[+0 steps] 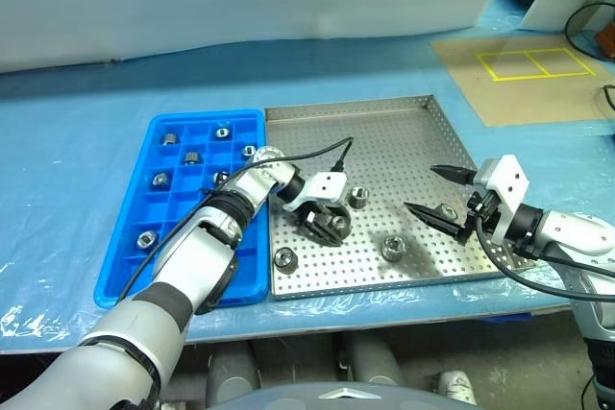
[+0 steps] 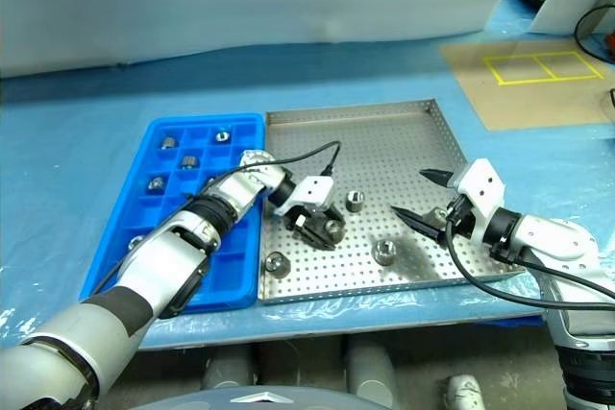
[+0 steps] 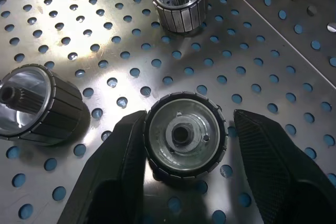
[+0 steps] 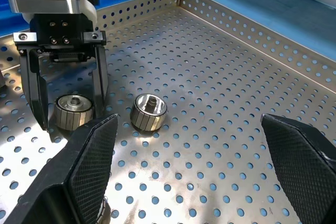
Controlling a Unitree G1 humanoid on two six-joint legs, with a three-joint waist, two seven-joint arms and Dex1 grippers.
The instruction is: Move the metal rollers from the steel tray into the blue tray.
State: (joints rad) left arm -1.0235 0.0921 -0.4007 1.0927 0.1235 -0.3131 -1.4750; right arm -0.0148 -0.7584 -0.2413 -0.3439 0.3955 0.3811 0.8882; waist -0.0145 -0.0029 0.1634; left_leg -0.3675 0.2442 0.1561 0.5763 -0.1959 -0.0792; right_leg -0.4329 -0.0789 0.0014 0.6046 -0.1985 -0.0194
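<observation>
Left claw (image 3: pixel 184 145): fingers straddle one metal roller (image 3: pixel 182 136) standing on end on the steel tray (image 1: pixel 404 127); one finger touches its ribbed side, the other stands just off it — not yet clamped.
Right claw (image 1: pixel 440 197): fingers wide apart, nothing between them, hovering at 3 o'clock of the tray.
Loose rollers: one at 1 o'clock of the straddled one (image 1: pixel 358 197), two near the tray's front rim (image 1: pixel 284 258) (image 1: pixel 392 248).
Blue tray (image 1: pixel 120 276): at 9 o'clock, touching the steel tray; several compartments hold rollers (image 1: pixel 169 138).
Handling, judged: solid metal, rigid, dense for its bulk; ribbed flank gives bite, polished end faces slippery. Pinch across the flank, mid-height.
Desk (image 1: pixel 77 141): blue sheet cover.
</observation>
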